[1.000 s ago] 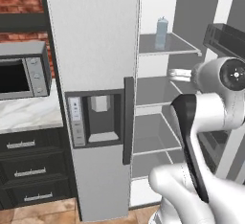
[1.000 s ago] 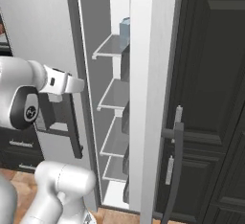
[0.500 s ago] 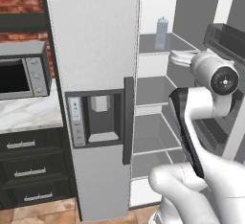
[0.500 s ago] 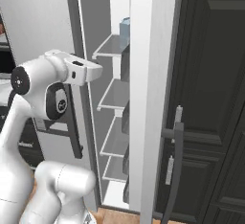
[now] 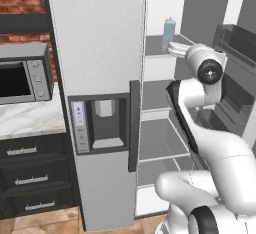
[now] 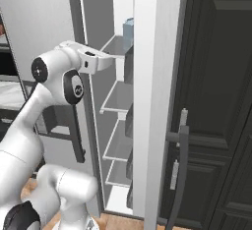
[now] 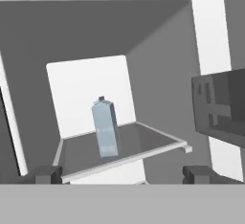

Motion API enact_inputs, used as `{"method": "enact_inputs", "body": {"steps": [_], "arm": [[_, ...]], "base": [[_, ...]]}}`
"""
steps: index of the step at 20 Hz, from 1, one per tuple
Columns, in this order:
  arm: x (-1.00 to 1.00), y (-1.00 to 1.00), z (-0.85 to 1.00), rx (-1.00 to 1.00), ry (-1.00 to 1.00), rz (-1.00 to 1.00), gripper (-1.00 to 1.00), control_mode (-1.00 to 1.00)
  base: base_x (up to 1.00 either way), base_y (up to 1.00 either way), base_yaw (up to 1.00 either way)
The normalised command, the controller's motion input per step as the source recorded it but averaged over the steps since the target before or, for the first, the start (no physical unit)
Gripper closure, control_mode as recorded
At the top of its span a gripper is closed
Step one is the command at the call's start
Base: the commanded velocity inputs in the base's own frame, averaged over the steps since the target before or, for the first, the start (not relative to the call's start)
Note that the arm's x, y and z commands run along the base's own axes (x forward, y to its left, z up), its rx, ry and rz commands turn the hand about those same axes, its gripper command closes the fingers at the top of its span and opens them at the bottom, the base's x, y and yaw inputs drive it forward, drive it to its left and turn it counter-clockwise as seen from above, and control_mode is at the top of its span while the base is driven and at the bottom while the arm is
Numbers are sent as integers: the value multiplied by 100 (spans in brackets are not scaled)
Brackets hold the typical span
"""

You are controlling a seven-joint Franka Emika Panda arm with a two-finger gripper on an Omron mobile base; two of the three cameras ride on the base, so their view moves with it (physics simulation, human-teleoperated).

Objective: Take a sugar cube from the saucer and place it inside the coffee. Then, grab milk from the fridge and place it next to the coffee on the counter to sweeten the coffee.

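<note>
Since the milk stands upright on the fridge's top shelf, the end effector lines up short of it, fingers apart.

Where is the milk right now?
The milk stands upright on the top shelf inside the open fridge, towards the shelf's left side in the hand view, ahead of the robot's hand.

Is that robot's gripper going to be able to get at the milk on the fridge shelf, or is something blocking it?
Probably yes. The fridge stands open, the milk stands alone and upright on its shelf, and the open gripper points straight at it with nothing between them.
</note>
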Motion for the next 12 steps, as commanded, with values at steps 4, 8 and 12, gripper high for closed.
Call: {"method": "enact_inputs", "body": {"steps": [4,8,12], "arm": [[67,0,-2,-4,0,0,-100,-100],[27,0,0,0,0,0,-100,-100],[12,0,-1,0,0,0,-100,-100]], "base": [[0,0,0],[0,0,0],[0,0,0]]}}
